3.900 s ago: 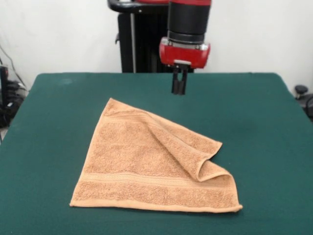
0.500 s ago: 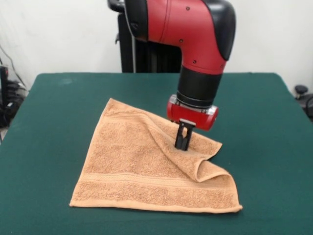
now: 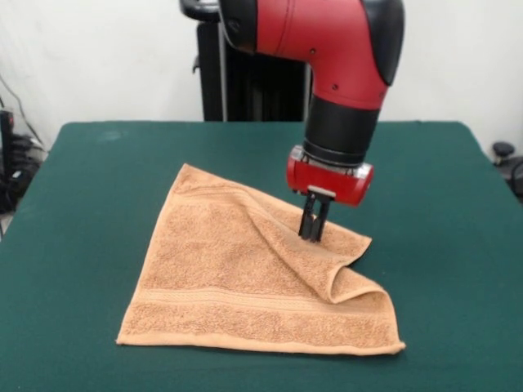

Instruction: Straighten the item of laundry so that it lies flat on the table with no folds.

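The towel (image 3: 245,278) lies near the middle of the table (image 3: 441,180), with one corner folded over toward its centre. The gripper (image 3: 312,235) stands upright over the folded flap, tips at the cloth. Its fingers sit close together; whether they pinch fabric cannot be told.

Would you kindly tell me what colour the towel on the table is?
The towel is orange-tan with woven band stripes, seen best in the front view.

Plain white wall (image 3: 98,57) at the far side, dark cables (image 3: 18,155) at left edge, small black knob (image 3: 503,150) at right edge
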